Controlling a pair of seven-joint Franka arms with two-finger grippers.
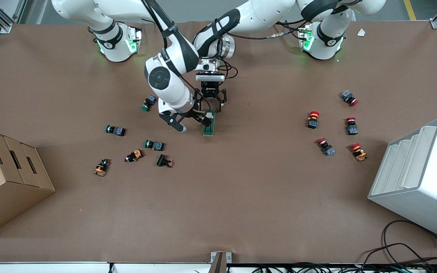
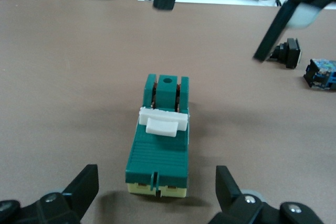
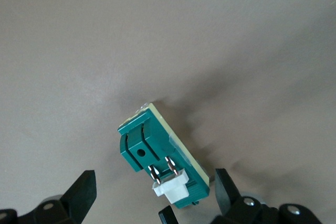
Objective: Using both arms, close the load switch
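The load switch [image 1: 209, 123] is a dark green oblong block with a cream base, lying flat on the brown table near its middle. Its white lever [image 2: 161, 121] sits across its top. My left gripper [image 1: 211, 103] is open just above the table at the switch's end farther from the front camera; in the left wrist view [image 2: 156, 190] the switch [image 2: 159, 148] lies just ahead of its spread fingers. My right gripper [image 1: 190, 121] is open, tilted, low beside and over the switch; in the right wrist view [image 3: 153, 195] the switch [image 3: 152, 145] lies between its fingers, untouched.
Green and orange pushbuttons [image 1: 154, 145] lie scattered toward the right arm's end, with a cardboard box [image 1: 6, 178] at that table end. Red pushbuttons [image 1: 313, 119] lie toward the left arm's end, near a white stepped rack [image 1: 419, 178].
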